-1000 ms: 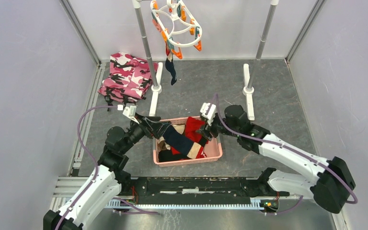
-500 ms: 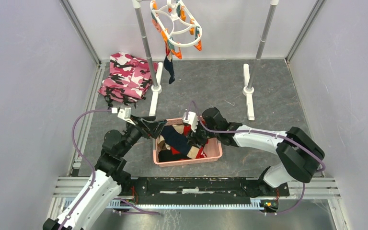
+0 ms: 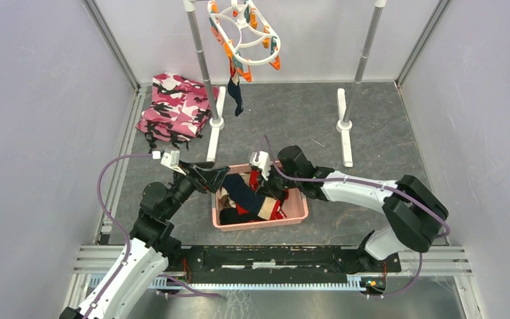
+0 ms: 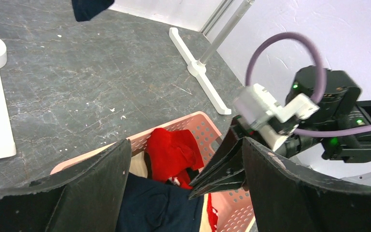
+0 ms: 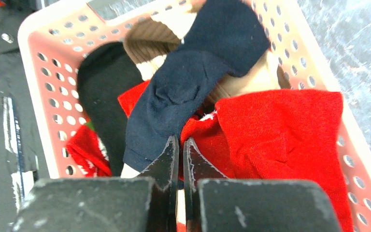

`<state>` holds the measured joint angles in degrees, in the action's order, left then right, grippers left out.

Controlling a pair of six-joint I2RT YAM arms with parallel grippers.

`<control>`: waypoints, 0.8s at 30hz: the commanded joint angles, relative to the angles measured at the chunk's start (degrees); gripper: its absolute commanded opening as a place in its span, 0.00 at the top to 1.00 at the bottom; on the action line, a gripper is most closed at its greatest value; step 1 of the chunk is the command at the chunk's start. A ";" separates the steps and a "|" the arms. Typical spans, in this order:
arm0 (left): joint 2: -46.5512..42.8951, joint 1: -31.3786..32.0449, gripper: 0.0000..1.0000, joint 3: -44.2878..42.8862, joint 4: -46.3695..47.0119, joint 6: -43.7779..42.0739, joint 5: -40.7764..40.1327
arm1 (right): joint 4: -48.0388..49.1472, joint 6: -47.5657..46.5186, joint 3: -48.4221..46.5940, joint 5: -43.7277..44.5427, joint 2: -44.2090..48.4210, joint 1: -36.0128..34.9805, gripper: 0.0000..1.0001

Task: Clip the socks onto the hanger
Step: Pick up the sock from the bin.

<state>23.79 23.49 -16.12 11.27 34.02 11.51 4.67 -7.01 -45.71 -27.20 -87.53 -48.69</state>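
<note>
Several socks (image 5: 193, 96) lie heaped in the pink basket (image 3: 259, 224) toward the tabletop's near edge, overlapping so that the tan and black ones are mostly hidden. The right gripper (image 5: 178, 143) has its jaws pressed together where the navy sock (image 5: 188, 82) meets the red sock (image 5: 280, 130); whether it pinches fabric cannot be told. The left gripper (image 4: 183, 152) gapes wide and empty above the basket's left rim. At the far edge, the hanger (image 3: 242, 33), its hook cut off, carries one dangling dark sock (image 3: 237, 98).
</note>
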 commanded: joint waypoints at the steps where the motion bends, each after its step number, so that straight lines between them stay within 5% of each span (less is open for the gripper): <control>1: -0.63 -0.08 0.10 -1.81 0.24 -2.73 -0.31 | 1.88 1.64 -0.67 -1.08 6.29 -0.38 1.00; 5: -0.25 -0.07 0.10 -1.48 0.99 -2.20 0.65 | -1.12 0.16 -1.18 4.59 7.08 -0.31 0.77; 9: -0.36 -0.10 0.10 -1.37 1.06 -1.77 1.48 | -2.76 -0.66 -0.91 6.19 6.57 -0.23 0.69; 11: -0.81 -0.08 0.10 -1.37 0.96 -1.68 1.44 | -2.65 -0.64 -0.23 7.77 7.21 -0.25 0.72; 14: -1.11 -0.07 0.10 -1.28 0.99 -1.52 1.49 | -3.81 -1.41 -0.08 11.29 8.19 -0.18 0.91; 16: -0.99 -0.06 0.10 -1.28 0.93 -1.55 1.57 | -4.07 -2.10 0.05 11.40 8.95 -0.05 0.92; 21: -0.39 -0.04 0.10 -1.28 0.66 -1.41 2.11 | 1.07 -4.02 0.86 -2.39 10.27 -1.23 0.69; 24: -1.38 -0.10 0.11 -1.58 -0.87 -1.48 0.21 | 0.51 -7.51 -2.14 -1.62 7.51 -4.58 0.58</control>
<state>23.24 23.49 -16.14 10.74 34.04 12.58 2.42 -10.26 -44.97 -24.51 -79.00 -49.82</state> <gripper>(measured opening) 0.897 0.379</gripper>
